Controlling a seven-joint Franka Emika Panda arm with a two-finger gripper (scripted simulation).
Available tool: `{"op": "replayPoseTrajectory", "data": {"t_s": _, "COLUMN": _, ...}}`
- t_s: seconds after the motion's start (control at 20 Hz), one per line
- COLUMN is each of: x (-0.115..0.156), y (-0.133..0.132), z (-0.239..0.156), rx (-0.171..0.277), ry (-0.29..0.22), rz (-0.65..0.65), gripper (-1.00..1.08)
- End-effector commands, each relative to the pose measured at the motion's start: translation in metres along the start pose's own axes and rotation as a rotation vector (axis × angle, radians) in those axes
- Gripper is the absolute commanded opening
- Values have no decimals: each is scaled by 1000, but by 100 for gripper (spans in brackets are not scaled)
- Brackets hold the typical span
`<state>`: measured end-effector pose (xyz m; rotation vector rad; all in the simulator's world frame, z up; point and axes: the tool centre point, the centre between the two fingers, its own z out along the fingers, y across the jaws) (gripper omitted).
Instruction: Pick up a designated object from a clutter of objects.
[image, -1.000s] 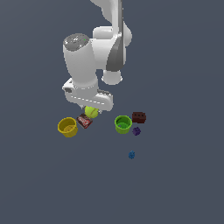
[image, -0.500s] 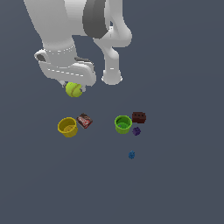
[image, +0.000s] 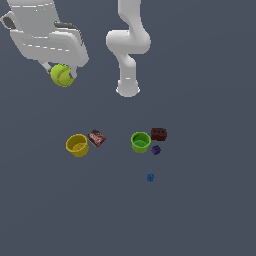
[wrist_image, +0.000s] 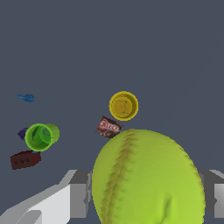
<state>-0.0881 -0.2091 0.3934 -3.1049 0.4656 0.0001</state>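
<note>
The yellow-green tennis ball (image: 62, 75) hangs high above the floor at the exterior view's upper left, clamped in my gripper (image: 61, 75). In the wrist view the ball (wrist_image: 148, 179) fills the foreground between my grey fingers (wrist_image: 78, 199), seam lines showing. Far below lie the yellow cup (image: 77, 145), the brown-red packet (image: 96, 137), the green cup (image: 141, 142), the dark red brick block (image: 159, 133), a purple piece (image: 156, 149) and a blue piece (image: 150, 177).
The arm's white base column (image: 128, 89) stands behind the clutter. In the wrist view the yellow cup (wrist_image: 123, 105), packet (wrist_image: 108, 127), green cup (wrist_image: 41, 136), brick (wrist_image: 25, 159) and blue piece (wrist_image: 26, 97) lie on the dark grey floor.
My gripper has risen and moved to the exterior view's left with the ball, from just above the packet to well clear of the clutter. The items on the floor have not moved.
</note>
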Motion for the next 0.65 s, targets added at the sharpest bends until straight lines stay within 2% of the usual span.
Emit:
{"op": "replayPoseTrajectory", "data": {"t_s": 0.0, "x": -1, "y": 11, "z": -17, "rx": 0, "ry": 0, "rz": -1, "gripper": -100}}
{"op": "replayPoseTrajectory", "data": {"t_s": 0.3, "x": -1, "y": 26, "z": -41, "rx": -2, "ry": 0, "rz": -1, "gripper": -100}}
{"op": "replayPoseTrajectory", "data": {"t_s": 0.6, "x": 0, "y": 30, "z": -47, "rx": -2, "ry": 0, "rz": -2, "gripper": -100}}
